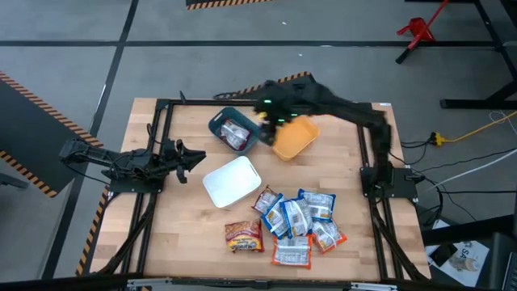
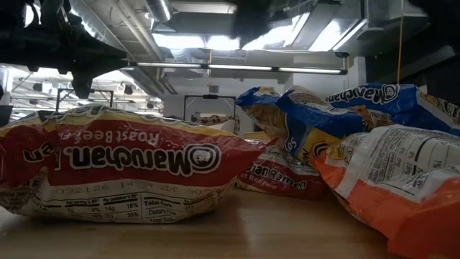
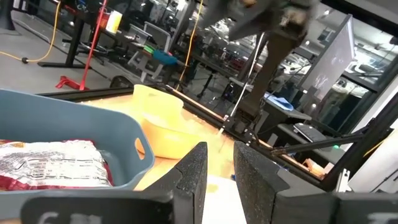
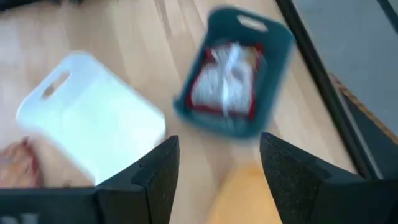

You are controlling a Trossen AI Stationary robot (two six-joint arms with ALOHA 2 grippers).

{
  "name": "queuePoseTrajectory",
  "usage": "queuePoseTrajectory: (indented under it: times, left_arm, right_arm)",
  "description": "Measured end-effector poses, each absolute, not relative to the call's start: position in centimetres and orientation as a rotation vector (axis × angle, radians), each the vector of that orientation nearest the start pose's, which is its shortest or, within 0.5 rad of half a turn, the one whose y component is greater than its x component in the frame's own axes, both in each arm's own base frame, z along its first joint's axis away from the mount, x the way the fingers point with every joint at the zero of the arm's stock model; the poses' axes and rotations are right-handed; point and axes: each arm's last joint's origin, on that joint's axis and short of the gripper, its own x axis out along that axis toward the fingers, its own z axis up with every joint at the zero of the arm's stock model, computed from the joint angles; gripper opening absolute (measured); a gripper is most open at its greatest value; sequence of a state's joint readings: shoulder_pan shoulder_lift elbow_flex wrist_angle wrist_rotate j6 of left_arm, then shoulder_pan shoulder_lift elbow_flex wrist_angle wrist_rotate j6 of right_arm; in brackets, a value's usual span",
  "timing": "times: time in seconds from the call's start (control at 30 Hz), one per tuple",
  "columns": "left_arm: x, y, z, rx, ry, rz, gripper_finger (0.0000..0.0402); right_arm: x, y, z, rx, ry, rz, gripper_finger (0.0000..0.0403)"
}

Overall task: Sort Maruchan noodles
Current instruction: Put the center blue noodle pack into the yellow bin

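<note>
Maruchan noodles (image 1: 292, 224) lie heaped near the desk's (image 1: 179, 226) front edge, and one red packet (image 1: 236, 134) sits in the teal bin (image 1: 218, 123) toward the back. Right gripper (image 1: 263, 118) hangs wide and empty between that bin and the orange bin (image 1: 294, 138). Left gripper (image 1: 198, 157) waits by the left edge, narrowly parted, beside the white bin (image 1: 231, 180).

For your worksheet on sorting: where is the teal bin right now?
In the high view, the teal bin sits at the table's far middle, left of the orange bin, holding one noodle packet, beside the right gripper.
</note>
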State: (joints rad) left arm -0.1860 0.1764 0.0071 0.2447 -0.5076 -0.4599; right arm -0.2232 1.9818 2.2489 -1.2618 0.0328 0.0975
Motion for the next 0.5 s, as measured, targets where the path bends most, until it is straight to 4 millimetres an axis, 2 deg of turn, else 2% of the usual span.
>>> queuePoseTrajectory:
  times: [0.1, 0.27, 0.33, 0.5]
  left_arm:
    - [10.5, -0.5, 17.5, -0.482, -0.144, 0.300, 0.0073]
    - [10.5, -0.5, 17.5, -0.484, -0.145, 0.299, 0.0073]
    - [10.5, -0.5, 17.5, -0.485, -0.145, 0.299, 0.0073]
    - [10.5, -0.5, 17.5, -0.485, -0.146, 0.300, 0.0073]
  right_arm:
    - [35.2, -6.8, 40.1, 0.224, 1.078, -0.355, 0.0206]
    - [30.6, -1.7, 40.5, 0.330, 1.159, -0.478, 0.0215]
    - [29.2, 0.7, 39.7, 0.390, 1.176, -0.515, 0.0222]
    - [27.5, 6.9, 36.1, 0.591, 1.146, -0.571, 0.0261]
